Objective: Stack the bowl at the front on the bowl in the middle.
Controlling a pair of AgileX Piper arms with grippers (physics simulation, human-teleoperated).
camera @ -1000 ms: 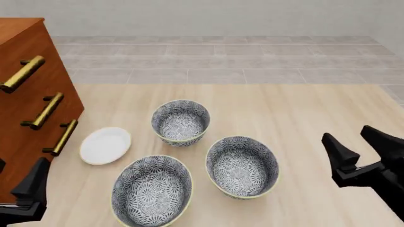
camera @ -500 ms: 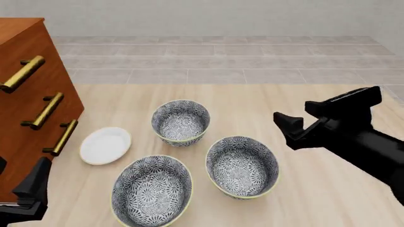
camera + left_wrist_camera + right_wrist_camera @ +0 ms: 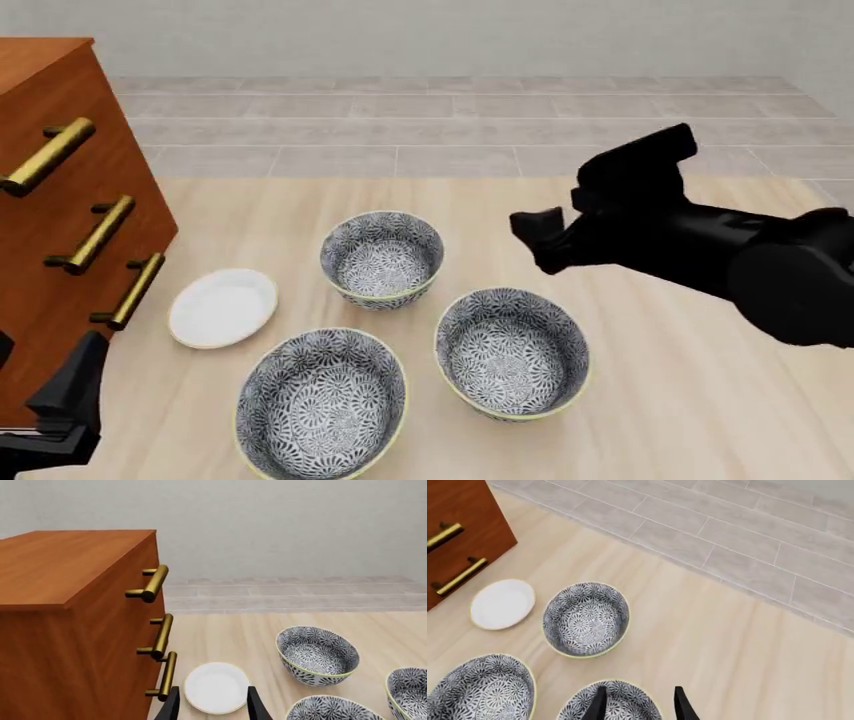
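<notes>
Three alike blue-and-white floral bowls stand on the table. The bowl at the front (image 3: 320, 405) (image 3: 480, 690) (image 3: 330, 710) is nearest me, left of centre. The bowl in the middle (image 3: 513, 352) (image 3: 408, 690) sits to its right, and its rim (image 3: 610, 702) shows beneath my right fingers. My right gripper (image 3: 561, 212) (image 3: 639, 705) hangs open and empty above the table, just behind that bowl. My left gripper (image 3: 70, 385) (image 3: 212, 709) is low at the front left by the cabinet, open and empty, facing the white plate.
The third bowl (image 3: 382, 258) (image 3: 586, 619) stands at the back. A small white plate (image 3: 223, 307) (image 3: 215, 687) lies to the left of the bowls. A wooden cabinet (image 3: 60, 200) with brass handles fills the left side. A tiled floor lies beyond the table's far edge.
My right arm has swung from the right edge up and leftward, now hovering behind the middle bowl. The left arm and all bowls have stayed still.
</notes>
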